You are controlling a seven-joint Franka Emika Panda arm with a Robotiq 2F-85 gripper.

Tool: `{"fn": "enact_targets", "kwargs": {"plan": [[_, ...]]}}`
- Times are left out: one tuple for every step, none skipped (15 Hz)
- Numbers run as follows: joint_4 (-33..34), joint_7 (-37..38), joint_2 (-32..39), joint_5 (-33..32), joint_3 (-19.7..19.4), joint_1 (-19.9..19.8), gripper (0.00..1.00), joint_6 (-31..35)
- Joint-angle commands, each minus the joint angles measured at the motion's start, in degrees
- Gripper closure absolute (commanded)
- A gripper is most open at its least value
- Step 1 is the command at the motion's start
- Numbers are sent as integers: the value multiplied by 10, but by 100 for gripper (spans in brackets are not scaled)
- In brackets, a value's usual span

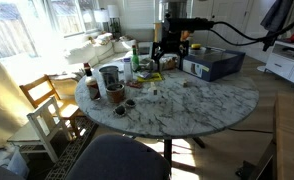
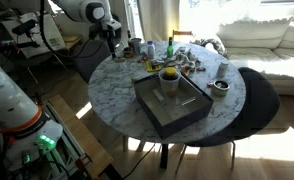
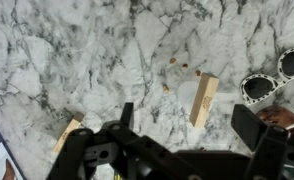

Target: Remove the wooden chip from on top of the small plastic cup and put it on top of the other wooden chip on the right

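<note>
1. Two wooden chips are seen in the wrist view, both lying on the bare stone of the marble table [image 3: 67, 50] and well apart from each other
2. One wooden chip [image 3: 204, 98], a pale tan oblong, is shown nearly upright in the picture, near a pair of sunglasses and a jar at the right edge
3. The other wooden chip [image 3: 67, 133] is shown tilted at the lower left, its near end hidden by the gripper housing
4. The gripper [image 3: 184, 115] is held above the table with its fingers [image 3: 125, 115] spread wide and nothing grasped; the first chip is seen in the gap, nearer the finger at the right of the picture
5. Some brown crumbs [image 3: 177, 65] are scattered on the stone just beyond that chip
6. In both exterior views the arm [image 2: 99, 15] is placed over the cluttered side of the round table, among cups and jars; the chips can be made out as small pale blocks in one of them
7. A blue box [image 1: 212, 65] is shown on the table near the gripper in an exterior view
</note>
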Motion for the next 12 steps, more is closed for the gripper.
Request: {"fn": "enact_targets", "kwargs": {"plan": [[8, 0, 26, 20, -16, 12, 0, 23], [12, -3, 34, 25, -16, 13, 0, 27], [15, -2, 40, 29, -17, 13, 0, 33], [18, -5, 47, 37, -16, 13, 0, 38], [23, -5, 55, 43, -17, 14, 0, 41], [27, -6, 62, 47, -17, 15, 0, 42], [33, -3, 70, 48, -19, 17, 0, 45], [39, -4, 77, 52, -20, 17, 0, 44], [46, -5, 86, 56, -21, 17, 0, 41], [53, -4, 94, 58, -22, 18, 0, 40], [62, -5, 102, 61, -23, 17, 0, 38], [70, -3, 111, 61, -26, 18, 0, 37]]}}
